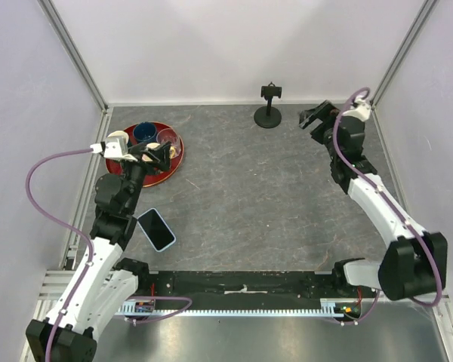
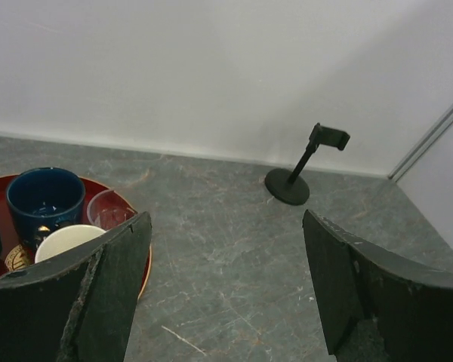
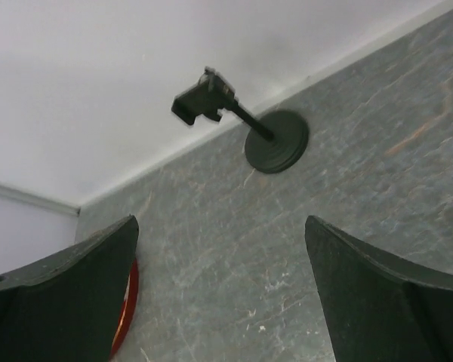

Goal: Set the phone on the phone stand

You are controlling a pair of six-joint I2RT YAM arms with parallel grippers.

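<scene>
Phone (image 1: 155, 229): flat on the table, dark screen up, light blue edge showing, set at a slant. It lies at the near left, just beside the lower part of the left arm, and no gripper touches it. It is well apart from the phone stand.

Phone stand (image 1: 268, 105): black, with a round base, a thin leaning post and a small clamp on top. It stands at the far edge of the table close to the back wall, and the clamp holds nothing.

Left gripper (image 1: 157, 153): the arm reaches forward along the left side. From above, the wrist sits over the right part of the red tray (image 1: 141, 179). The jaws are wide apart with nothing between them and point across the table towards the stand.

Right gripper (image 1: 311, 119): the arm is stretched far forward along the right side, bent at the elbow. The wrist is near the far right corner, just right of the stand and not touching it. The jaws are apart and empty, facing the stand.

Tray contents: a dark blue cup (image 2: 45, 200), a white cup (image 2: 68, 241) and a clear glass (image 2: 109, 210), standing close together.

Table (image 1: 249, 196): grey, marbled and lightly scratched.

Enclosure: pale plain walls on three sides with metal corner posts. A purple cable (image 1: 41, 181) loops from each arm.
</scene>
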